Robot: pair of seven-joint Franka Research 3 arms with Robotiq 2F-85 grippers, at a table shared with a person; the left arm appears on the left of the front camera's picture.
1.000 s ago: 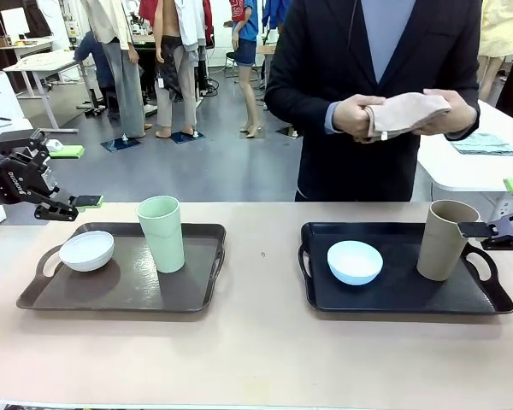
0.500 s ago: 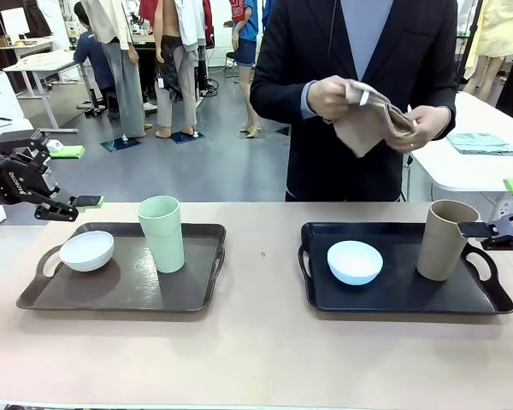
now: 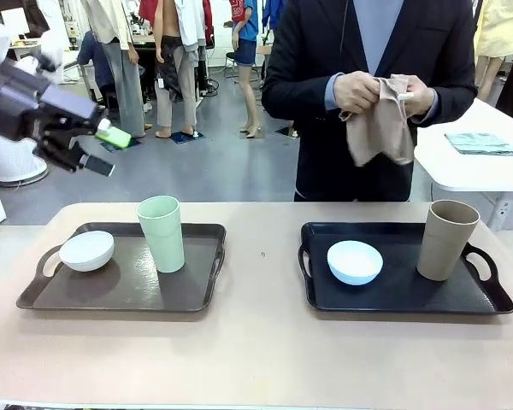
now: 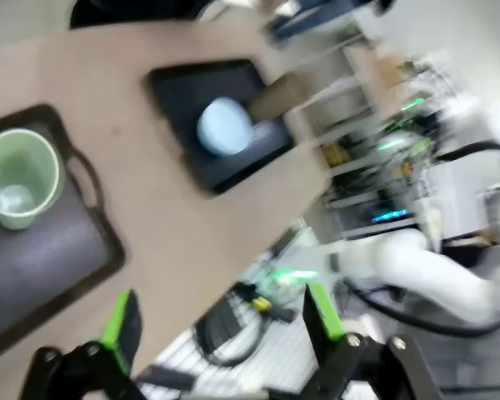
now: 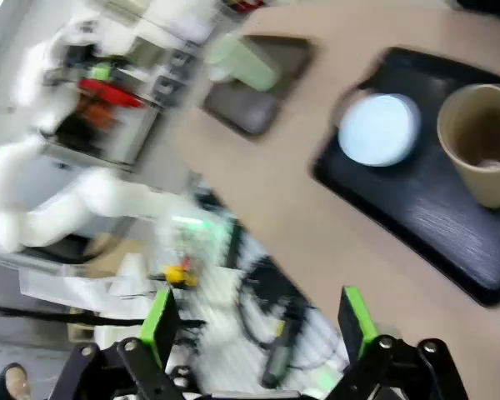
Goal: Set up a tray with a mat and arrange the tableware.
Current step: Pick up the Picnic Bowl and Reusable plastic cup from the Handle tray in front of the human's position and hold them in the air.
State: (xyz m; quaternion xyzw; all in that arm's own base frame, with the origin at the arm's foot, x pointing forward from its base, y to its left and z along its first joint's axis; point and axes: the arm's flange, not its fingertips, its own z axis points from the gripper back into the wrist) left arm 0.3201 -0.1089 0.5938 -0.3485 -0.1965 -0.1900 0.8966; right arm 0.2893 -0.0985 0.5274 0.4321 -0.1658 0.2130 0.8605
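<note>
On the brown tray (image 3: 120,295), the white bowl (image 3: 86,250) sits at its left end and the green cup (image 3: 161,232) mid-rear. On the black tray (image 3: 402,299), the blue bowl (image 3: 354,261) lies centre-left and the tan cup (image 3: 445,239) at the right end. I find the left gripper (image 3: 104,149) and right gripper (image 5: 258,325) wide apart and empty. The person's hands (image 3: 359,90) hold the mat (image 3: 383,132). My concern is that a low reach could topple a tall cup.

The table (image 3: 256,359) top is smooth, matt beige. The brown tray (image 3: 120,295) at lower left has a faintly streaked satin surface. The black tray (image 3: 410,299) at lower right looks like fine-grained matt plastic. The white bowl (image 3: 86,250) and light blue bowl (image 3: 354,261) are smooth with a soft sheen. The pale green cup (image 3: 161,233) and tan-brown cup (image 3: 445,240) are matt. At upper right, the beige cloth (image 3: 380,128) hangs soft and limp.
</note>
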